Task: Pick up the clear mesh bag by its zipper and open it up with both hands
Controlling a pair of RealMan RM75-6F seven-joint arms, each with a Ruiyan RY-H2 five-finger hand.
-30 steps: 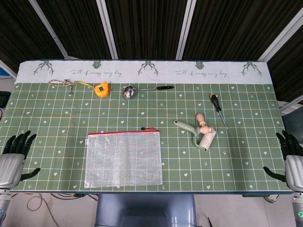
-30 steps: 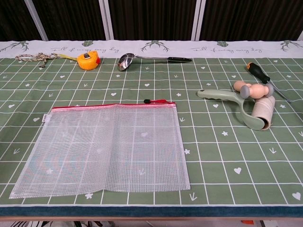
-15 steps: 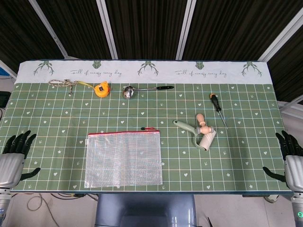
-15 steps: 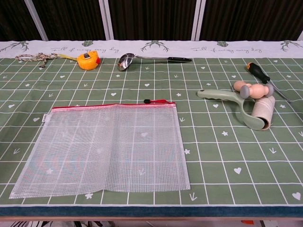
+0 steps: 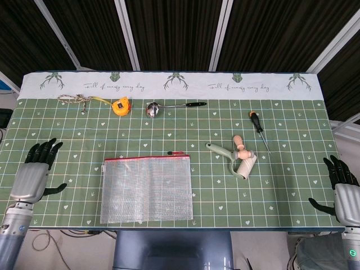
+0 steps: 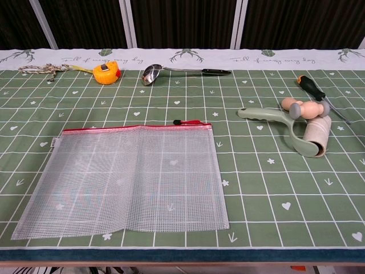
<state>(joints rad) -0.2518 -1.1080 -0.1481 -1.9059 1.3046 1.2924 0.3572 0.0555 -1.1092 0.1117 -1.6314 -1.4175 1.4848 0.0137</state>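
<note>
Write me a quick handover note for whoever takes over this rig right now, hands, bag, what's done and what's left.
Left hand: holds nothing, fingers spread, over the table's left edge, well clear of the bag.
Right hand: holds nothing, fingers spread, at the right edge.
Clear mesh bag: lies flat near the front of the table, red zipper along its far edge, zipped shut, pull toward the right end.
Done: nothing yet; bag untouched.
Left: pick up the bag by the zipper, then open it with both hands.
</note>
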